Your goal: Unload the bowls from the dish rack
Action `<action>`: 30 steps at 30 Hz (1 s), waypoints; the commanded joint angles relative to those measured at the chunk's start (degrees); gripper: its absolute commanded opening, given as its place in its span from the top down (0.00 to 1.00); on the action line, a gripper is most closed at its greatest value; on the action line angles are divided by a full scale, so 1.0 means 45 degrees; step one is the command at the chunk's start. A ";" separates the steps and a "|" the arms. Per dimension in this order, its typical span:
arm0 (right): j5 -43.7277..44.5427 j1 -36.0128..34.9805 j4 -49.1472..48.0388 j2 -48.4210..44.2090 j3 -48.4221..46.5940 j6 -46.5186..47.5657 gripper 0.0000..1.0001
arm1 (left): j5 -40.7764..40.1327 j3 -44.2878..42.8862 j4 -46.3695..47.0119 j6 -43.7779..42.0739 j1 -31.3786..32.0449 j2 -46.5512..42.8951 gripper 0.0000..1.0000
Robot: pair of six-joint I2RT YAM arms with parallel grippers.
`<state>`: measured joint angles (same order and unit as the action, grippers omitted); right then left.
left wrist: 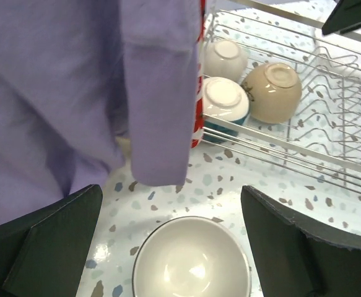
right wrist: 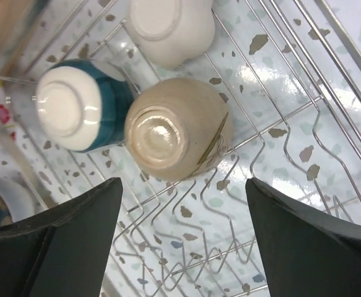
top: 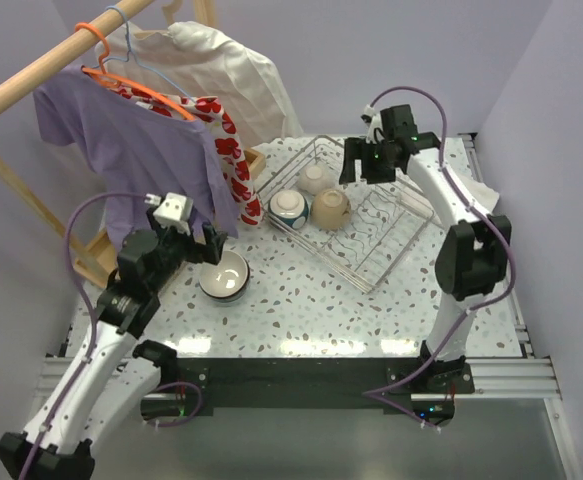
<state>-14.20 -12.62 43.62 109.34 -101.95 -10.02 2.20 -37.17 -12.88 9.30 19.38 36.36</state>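
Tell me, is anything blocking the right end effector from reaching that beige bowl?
Nothing visible does: the open right end effector hangs above and to the right of the upturned beige bowl in the dish rack.

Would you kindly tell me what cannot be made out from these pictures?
Left wrist view: the purple shirt covers one end of the dish rack; anything behind it is unseen.
Left wrist view: the bottom edge cuts off the bowl on the table.
Right wrist view: the top edge cuts off the white bowl.
Every view: the teal-banded bowl and beige bowl lie base toward the cameras, insides hidden.
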 commanded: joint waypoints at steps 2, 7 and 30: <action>0.1275 0.0032 -0.1507 -0.3044 0.2320 -0.1287 0.14 | 0.0475 -0.2753 0.0637 -0.0054 0.1529 0.2810 0.00; 0.2956 0.0032 -0.1938 -0.5502 0.4721 -0.2010 0.12 | -0.1853 -0.5350 -0.0124 -0.1070 0.4654 0.5587 0.00; 0.4658 0.0032 -0.3383 -1.0410 1.0800 -0.3262 0.12 | -0.7090 -1.5647 -0.6552 -0.3453 0.6495 1.7798 0.01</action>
<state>4.97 -12.67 31.51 64.79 -53.84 -24.64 -25.43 -104.33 -36.07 -2.35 48.77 114.30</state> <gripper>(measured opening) 0.881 0.991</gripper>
